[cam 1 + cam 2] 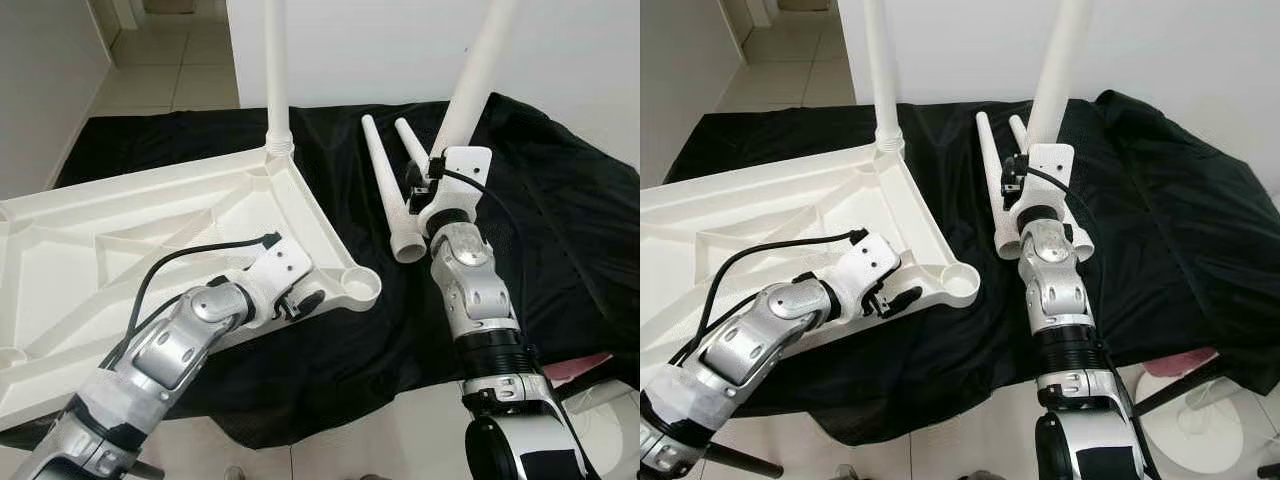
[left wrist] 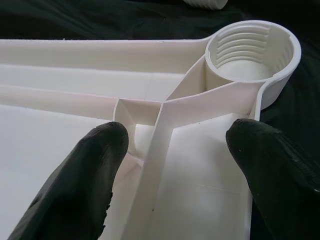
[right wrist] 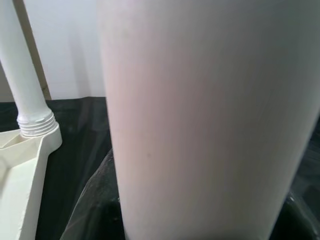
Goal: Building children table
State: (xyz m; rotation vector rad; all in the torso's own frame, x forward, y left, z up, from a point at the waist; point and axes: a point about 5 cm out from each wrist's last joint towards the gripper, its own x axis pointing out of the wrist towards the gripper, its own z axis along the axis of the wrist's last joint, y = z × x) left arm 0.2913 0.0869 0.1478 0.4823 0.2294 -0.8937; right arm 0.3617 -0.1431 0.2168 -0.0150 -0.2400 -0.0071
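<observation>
The white plastic table top [image 1: 120, 240] lies upside down on a black cloth. One white leg [image 1: 277, 70] stands screwed into its far corner. The near right corner has a bare threaded socket [image 2: 250, 47]. My left gripper [image 2: 175, 145] is open just left of that socket, its fingers either side of a rib. My right gripper [image 1: 1025, 175] is shut on a second white leg [image 1: 475, 80], held steeply tilted above the cloth to the right of the table top. This leg fills the right wrist view [image 3: 200, 120]. Two more loose legs [image 1: 390, 190] lie on the cloth beside it.
The black cloth [image 1: 560, 220] covers a work table and bunches up at the right. A white wall [image 1: 400, 50] stands right behind it. Tiled floor [image 1: 170, 60] runs off at the far left. A white round base [image 1: 1190, 420] and a pink item [image 1: 580, 368] lie near my right side.
</observation>
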